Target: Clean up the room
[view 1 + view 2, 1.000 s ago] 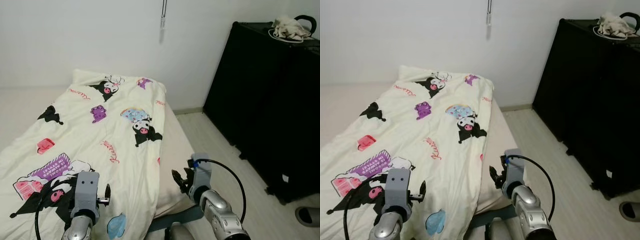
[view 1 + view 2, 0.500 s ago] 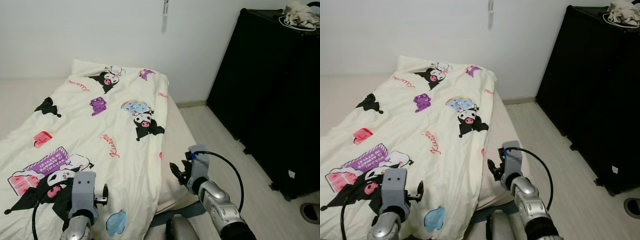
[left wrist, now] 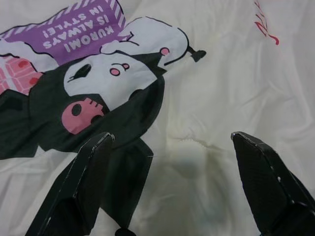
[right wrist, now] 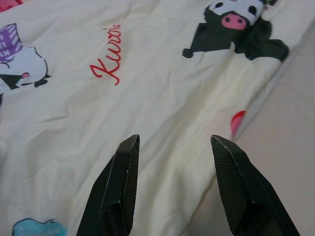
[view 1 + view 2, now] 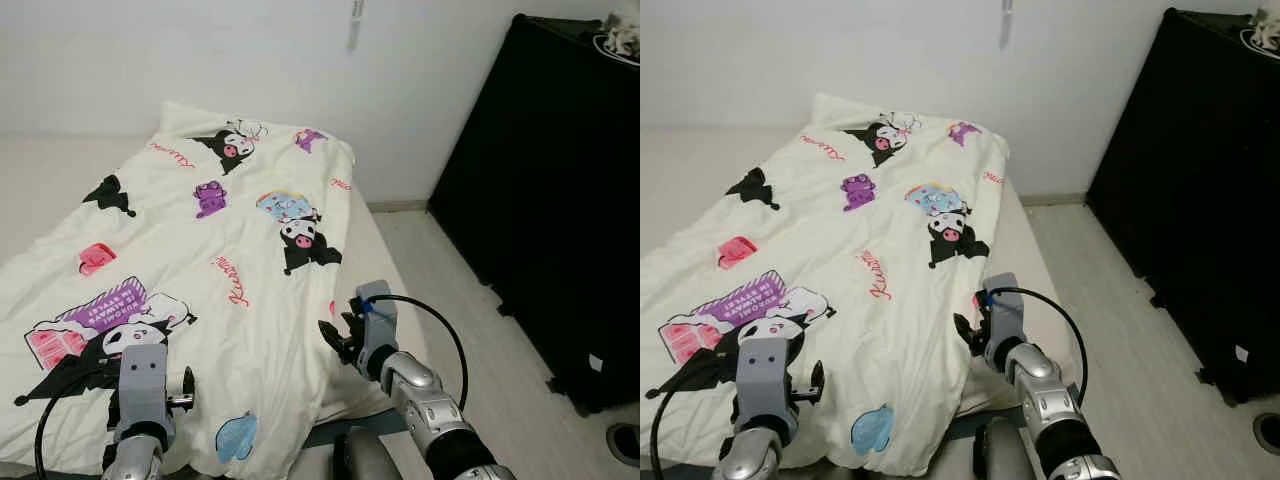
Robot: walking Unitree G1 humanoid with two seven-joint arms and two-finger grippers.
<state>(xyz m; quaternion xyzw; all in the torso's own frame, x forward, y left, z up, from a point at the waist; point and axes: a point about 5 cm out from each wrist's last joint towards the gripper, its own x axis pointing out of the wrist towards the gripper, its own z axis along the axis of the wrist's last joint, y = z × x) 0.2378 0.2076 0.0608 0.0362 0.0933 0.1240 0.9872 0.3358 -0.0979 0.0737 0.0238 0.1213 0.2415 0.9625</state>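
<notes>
Camera view shifted leftward and nearer since earlier frames; right claw (image 5: 335, 340) now reaches over the duvet's edge. Duvet (image 5: 200, 260), cream with cartoon prints, spread flat across the bed. Left claw (image 3: 172, 187): fingers wide apart, hovering above a black character print (image 3: 93, 108). Right claw: fingers apart, above the duvet's right edge, mattress (image 4: 275, 128) bare beside. Black cabinet (image 5: 560, 200) stands right; slipper (image 5: 622, 440) on the floor.
</notes>
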